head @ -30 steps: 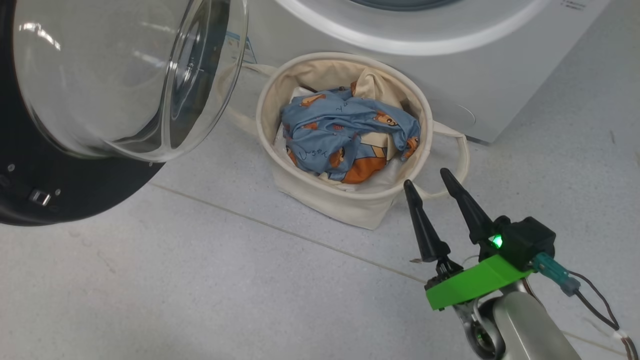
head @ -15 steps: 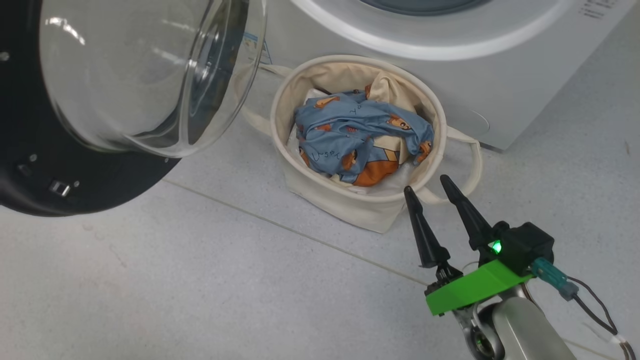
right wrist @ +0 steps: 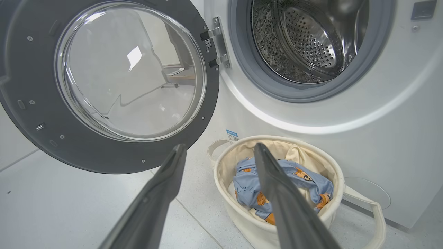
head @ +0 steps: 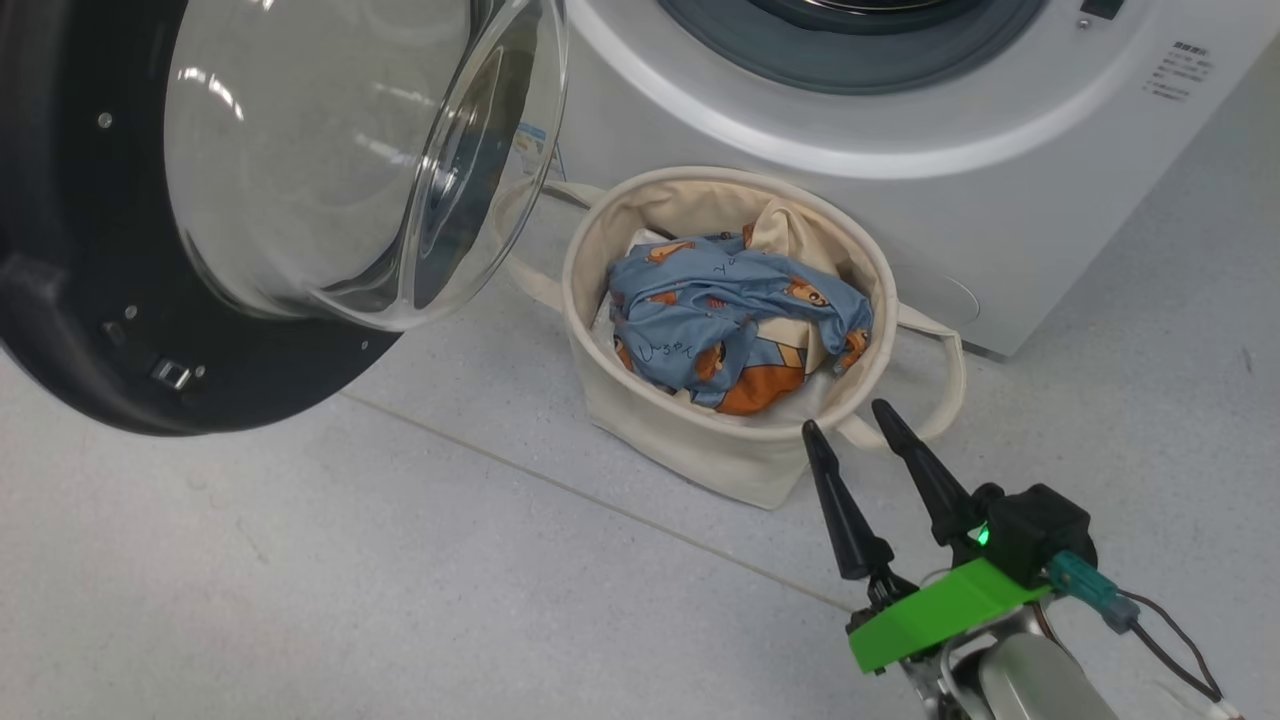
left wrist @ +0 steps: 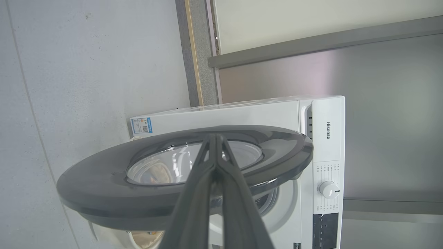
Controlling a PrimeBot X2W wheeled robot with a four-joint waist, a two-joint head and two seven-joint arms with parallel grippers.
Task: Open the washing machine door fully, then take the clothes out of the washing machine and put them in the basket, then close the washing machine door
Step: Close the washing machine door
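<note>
My view has tilted up to the empty drum; clothes sit in the centre-frame basket. Right tool released, left tool clenched; door closing remains.

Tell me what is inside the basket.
The basket holds the clothes: crumpled light blue fabric with orange bear prints, cream cloth behind, an orange patch in front. They cover the bottom, so anything beneath cannot be seen.

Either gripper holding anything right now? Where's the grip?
Nothing is held. The right gripper is open and empty near the basket; the left gripper is shut on nothing. The clothes lie in the basket.
</note>
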